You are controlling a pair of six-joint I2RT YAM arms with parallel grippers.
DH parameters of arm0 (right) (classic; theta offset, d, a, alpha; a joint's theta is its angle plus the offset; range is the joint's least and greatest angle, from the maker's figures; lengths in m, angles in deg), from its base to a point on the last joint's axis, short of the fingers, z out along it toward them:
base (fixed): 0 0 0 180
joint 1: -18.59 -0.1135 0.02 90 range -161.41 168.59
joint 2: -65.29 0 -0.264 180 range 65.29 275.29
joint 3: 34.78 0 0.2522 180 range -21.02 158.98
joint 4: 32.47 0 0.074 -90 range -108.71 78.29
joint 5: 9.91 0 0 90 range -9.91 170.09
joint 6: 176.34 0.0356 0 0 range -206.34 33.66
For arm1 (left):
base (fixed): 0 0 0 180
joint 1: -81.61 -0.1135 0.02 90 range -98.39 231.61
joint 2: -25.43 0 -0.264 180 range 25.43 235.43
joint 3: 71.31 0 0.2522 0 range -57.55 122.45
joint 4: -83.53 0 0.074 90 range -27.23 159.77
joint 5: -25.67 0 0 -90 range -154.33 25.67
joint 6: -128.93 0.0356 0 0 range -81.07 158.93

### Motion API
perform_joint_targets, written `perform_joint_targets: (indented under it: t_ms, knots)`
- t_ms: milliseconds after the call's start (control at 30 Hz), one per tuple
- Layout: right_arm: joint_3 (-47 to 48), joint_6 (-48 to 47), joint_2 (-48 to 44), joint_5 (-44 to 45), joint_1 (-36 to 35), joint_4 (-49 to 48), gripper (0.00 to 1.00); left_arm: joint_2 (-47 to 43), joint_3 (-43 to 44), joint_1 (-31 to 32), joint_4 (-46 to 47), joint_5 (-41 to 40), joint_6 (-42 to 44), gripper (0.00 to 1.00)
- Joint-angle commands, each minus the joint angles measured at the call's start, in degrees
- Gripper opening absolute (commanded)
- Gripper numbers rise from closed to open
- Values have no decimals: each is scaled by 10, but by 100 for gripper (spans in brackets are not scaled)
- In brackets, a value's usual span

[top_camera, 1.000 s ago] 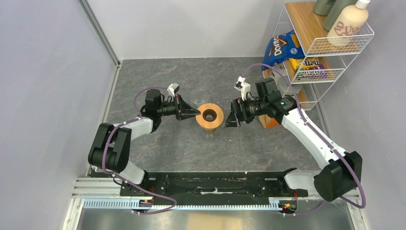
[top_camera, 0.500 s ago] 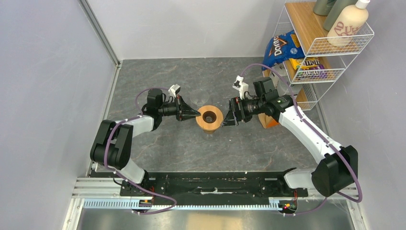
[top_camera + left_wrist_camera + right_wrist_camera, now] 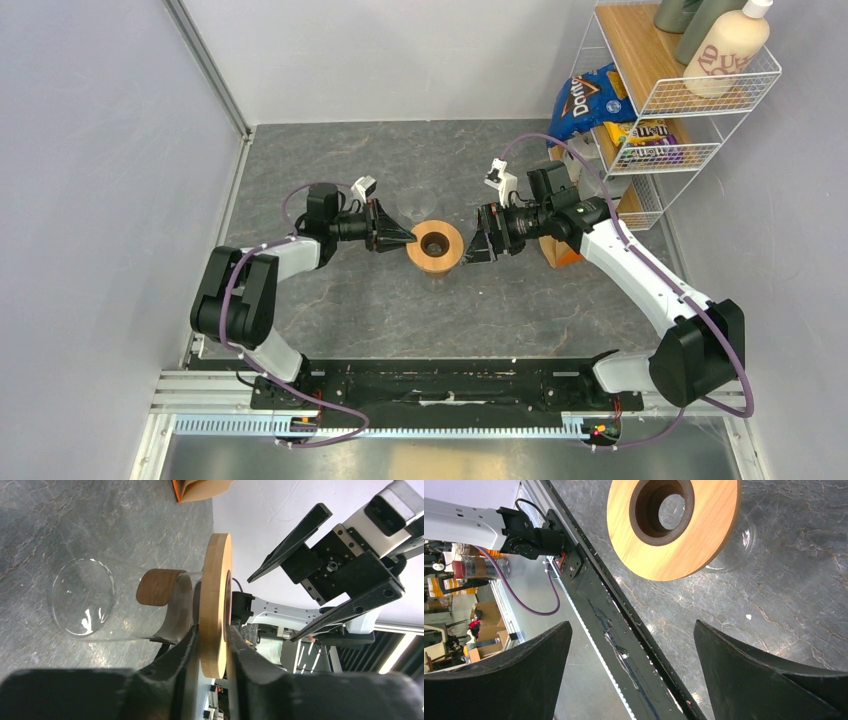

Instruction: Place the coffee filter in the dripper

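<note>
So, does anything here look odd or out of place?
No: the dripper looks upright. Its wooden collar is on top and its glass cone points down, and the left end effector pinches it by the collar edge.

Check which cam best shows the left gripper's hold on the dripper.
Left wrist: the left gripper has the dripper by its wooden collar, seen edge-on between both fingers. Top external shows only the gripper tip at the collar's left rim, small. Right wrist shows the collar's face, not the grip.
</note>
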Motion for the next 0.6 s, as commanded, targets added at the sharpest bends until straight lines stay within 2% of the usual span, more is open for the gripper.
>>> perform_joint_targets:
  t_ms: [0, 133, 200, 300, 467, 567]
  knots:
    - [13, 5, -1, -10, 1, -14, 99, -20, 20, -3, -43, 7, 61, 35]
    - [12, 4, -4, -8, 1, -13, 99, -34, 21, -4, -78, 4, 87, 43]
    - [12, 4, -5, -7, 0, -13, 99, -43, 22, -3, -97, -1, 101, 49]
    - [11, 2, -7, -4, 1, -11, 99, -52, 27, -6, -141, -5, 131, 64]
    - [16, -17, -21, 11, 1, 5, 99, -79, 28, -21, -240, -25, 217, 77]
    - [16, -30, -40, 29, 2, 11, 99, -104, 41, -42, -315, -31, 282, 81]
